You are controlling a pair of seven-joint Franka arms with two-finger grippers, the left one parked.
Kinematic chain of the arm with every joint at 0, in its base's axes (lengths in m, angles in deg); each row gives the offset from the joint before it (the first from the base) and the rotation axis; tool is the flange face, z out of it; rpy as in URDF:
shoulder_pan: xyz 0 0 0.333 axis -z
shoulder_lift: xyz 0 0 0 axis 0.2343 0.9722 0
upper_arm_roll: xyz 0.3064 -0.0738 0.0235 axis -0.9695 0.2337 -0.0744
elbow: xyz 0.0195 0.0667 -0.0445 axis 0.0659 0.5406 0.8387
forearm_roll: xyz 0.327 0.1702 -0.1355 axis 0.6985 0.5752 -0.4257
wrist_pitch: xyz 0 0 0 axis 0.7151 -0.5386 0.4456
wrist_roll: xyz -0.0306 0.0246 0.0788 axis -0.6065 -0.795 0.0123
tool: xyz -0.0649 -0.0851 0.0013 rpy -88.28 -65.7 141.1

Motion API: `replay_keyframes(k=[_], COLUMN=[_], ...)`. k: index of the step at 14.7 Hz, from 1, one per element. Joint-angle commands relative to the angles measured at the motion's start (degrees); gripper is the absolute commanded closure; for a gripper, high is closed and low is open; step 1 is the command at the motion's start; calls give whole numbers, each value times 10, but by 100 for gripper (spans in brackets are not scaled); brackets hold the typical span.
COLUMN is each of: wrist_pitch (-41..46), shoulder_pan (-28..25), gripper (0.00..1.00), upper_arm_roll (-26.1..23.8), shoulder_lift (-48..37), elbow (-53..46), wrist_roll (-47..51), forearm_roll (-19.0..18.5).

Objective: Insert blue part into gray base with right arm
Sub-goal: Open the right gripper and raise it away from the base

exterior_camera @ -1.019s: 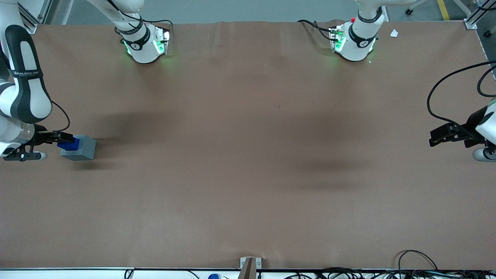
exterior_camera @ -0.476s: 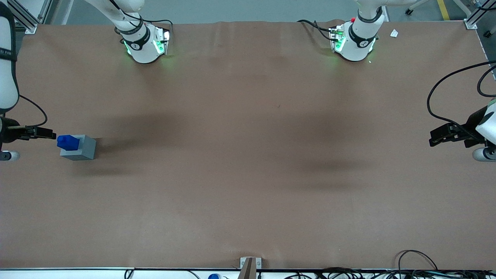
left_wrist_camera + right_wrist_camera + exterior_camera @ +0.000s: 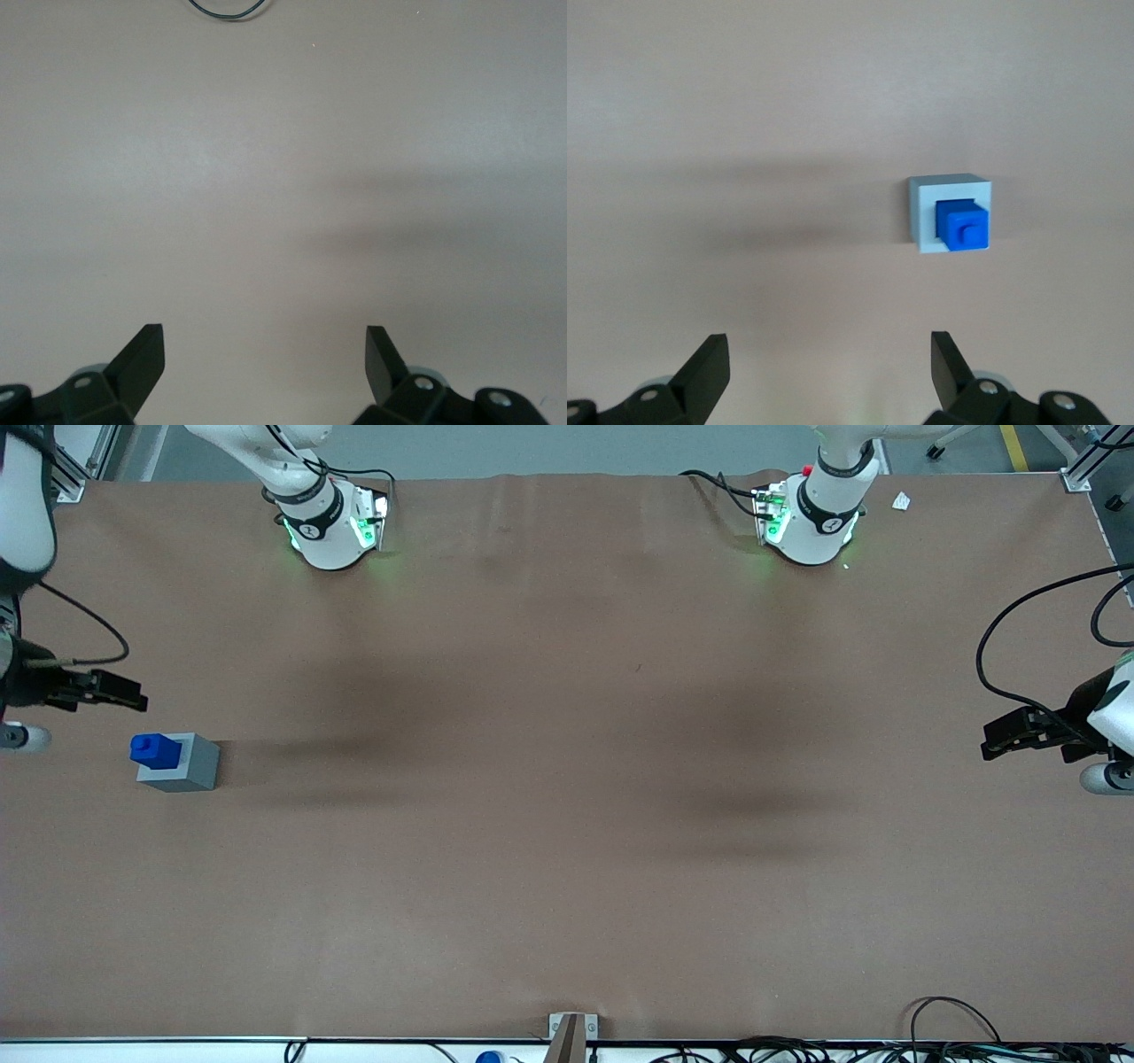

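Observation:
The gray base rests on the brown table at the working arm's end. The blue part stands upright in the hole in the base's top, stub end up. In the right wrist view the blue part sits seated in the gray base, seen from above. My right gripper hangs open with nothing in it, raised above the table and a little farther from the front camera than the base. Its two black fingertips stand wide apart, and the gripper touches neither object.
Both arm pedestals stand at the table's edge farthest from the front camera. The parked arm's gripper and its looping cable are at the parked arm's end. Cables lie along the near edge.
My right gripper let go of the blue part, which stays standing in the gray base. The gripper then rose and drew away from the base, farther from the front camera.

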Motion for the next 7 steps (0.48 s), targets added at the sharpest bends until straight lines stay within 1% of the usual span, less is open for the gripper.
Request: replay_keyframes(k=[1,5,7], wrist_pitch=[6,10,5], shoulder_pan=[-9,-39,-51], gripper=[0,0,0], upper_arm_roll=[4,4,4], shoulder_lift=[-44,-79,-102], elbow=[23,26,39], wrist_roll=[8,59,68], forearm_roll=[15,15,15])
